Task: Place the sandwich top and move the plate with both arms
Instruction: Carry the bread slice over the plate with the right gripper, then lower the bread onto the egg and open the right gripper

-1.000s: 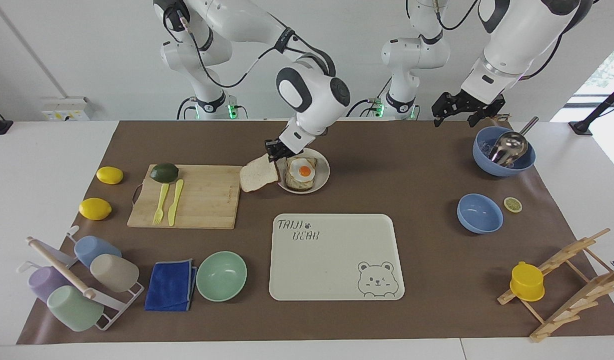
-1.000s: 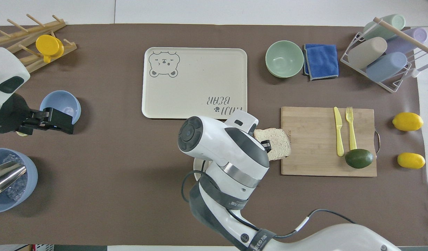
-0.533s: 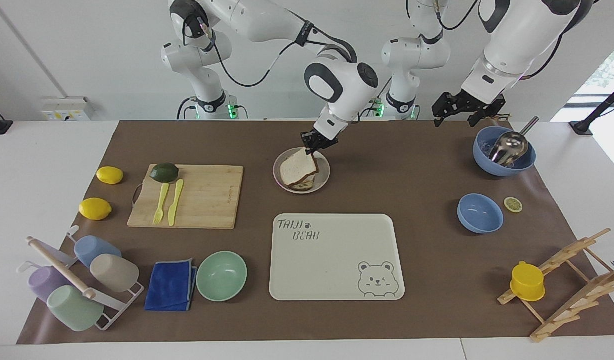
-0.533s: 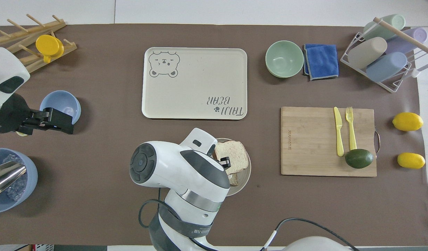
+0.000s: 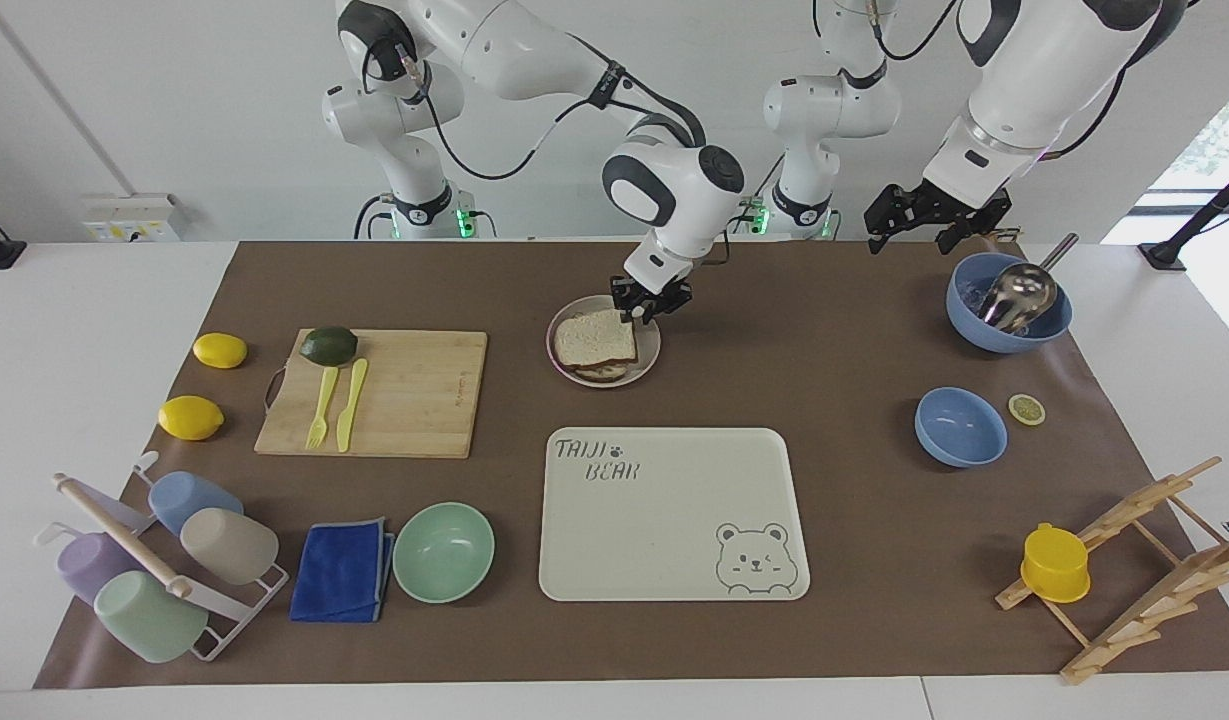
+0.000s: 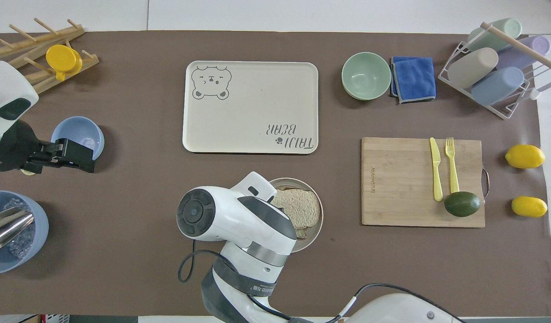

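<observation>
The right arm (image 6: 239, 224) hides part of the plate (image 6: 318, 224) in the overhead view.

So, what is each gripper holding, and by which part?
Left gripper: nothing. Right gripper is at the sandwich top's corner; a grip cannot be told.

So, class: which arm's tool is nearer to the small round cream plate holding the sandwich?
The right. The right tool hangs just over the small round cream plate's rim, by the bread. The left tool waits toward the left arm's end, near the small blue bowl.
</observation>
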